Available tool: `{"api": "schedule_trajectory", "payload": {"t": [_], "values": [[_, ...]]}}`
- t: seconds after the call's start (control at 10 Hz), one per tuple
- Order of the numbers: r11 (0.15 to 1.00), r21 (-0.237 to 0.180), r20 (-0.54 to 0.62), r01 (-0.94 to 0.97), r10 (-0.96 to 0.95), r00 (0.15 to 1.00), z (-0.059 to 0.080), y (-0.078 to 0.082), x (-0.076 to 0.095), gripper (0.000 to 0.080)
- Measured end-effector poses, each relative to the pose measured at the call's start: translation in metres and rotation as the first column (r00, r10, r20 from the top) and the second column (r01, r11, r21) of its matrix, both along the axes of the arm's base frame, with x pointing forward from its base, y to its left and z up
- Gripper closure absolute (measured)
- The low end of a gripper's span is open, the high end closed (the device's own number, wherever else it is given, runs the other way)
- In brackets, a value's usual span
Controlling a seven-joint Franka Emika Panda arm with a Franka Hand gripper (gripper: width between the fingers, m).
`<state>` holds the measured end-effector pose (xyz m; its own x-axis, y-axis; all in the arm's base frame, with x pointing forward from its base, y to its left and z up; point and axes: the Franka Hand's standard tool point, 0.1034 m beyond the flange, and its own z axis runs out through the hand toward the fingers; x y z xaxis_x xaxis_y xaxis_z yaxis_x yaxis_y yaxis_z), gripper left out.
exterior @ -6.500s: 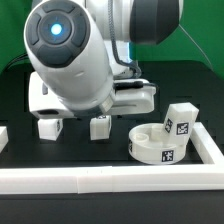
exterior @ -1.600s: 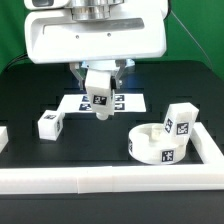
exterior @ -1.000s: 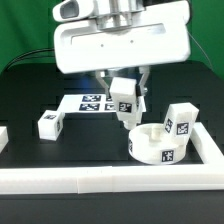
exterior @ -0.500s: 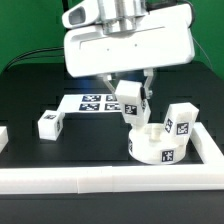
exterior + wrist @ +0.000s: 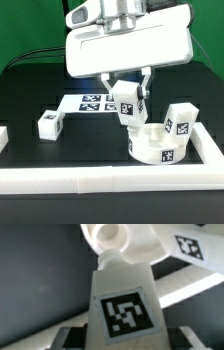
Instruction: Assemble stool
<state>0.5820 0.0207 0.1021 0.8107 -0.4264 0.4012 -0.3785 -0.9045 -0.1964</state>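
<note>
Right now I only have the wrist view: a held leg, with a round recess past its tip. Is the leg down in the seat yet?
Observer: Cannot tell contact. In the exterior view the gripper has the held leg with its lower end right at the top of the seat, on the exterior view's left side of it.
Operator: Any legs I'm missing?
Observer: Yes. The third leg sits on the table, at the exterior view's left, near the marker board.
Operator: And the other tagged one I see?
Observer: The second leg stands tilted at the seat's side on the exterior view's right.
</note>
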Motion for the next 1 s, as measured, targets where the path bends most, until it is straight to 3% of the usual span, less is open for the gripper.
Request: {"api": "schedule_trajectory", "payload": {"t": [0.1, 0.6, 1.0], "values": [[1.000, 0.017, -0.023, -0.004, 0.005, 1.000, -0.003, 0.007, -0.002, 0.0472], [1.000, 0.009, -0.025, -0.029, 0.029, 0.999, -0.009, 0.024, -0.009, 0.0472], [1.000, 0.000, -0.022, -0.029, 0.029, 0.999, -0.007, 0.012, -0.007, 0.0472]]}}
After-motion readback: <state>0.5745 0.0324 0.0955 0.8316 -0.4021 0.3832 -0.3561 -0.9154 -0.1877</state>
